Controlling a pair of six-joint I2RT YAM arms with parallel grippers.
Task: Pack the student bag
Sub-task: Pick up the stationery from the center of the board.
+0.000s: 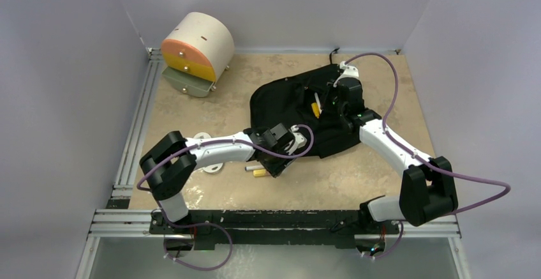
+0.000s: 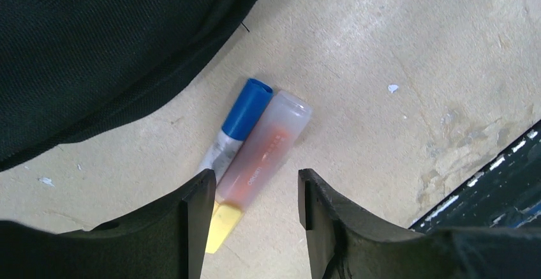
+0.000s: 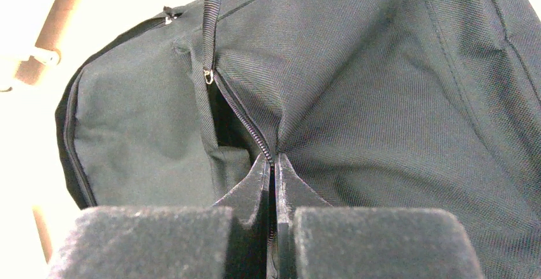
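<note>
**Top view.**
- Bag: black and soft, lying partly lifted on the tabletop right of centre. A yellow item is showing at its opening.
- Right gripper: being set on the bag's far side.
- Left gripper: being poised over pens just off the bag's near edge.
- Drawer box: standing at the far left corner, well apart.

**Left wrist view.**
- Left gripper: jaws apart, nothing being held. The near end of an orange highlighter is being framed between them.
- Blue-capped marker: lying against the highlighter, side by side.
- Yellow end: showing by one jaw. It belongs to the highlighter.
- Bag's edge: lying near the pens, apart from them.

**Right wrist view.**
- Right gripper: jaws together, clamped on the bag's cloth at the zipper. The cloth is being tented up toward them.
- Pull tab: lying free beyond.

**Handling, as judged.**
- The bag is being taken as limp and light, sagging wherever it is unsupported.
- Hold is best taken at the zipper edge or a strap, so that the mouth is being held open.
- Flat cloth is being judged a poor place to pinch.
</note>
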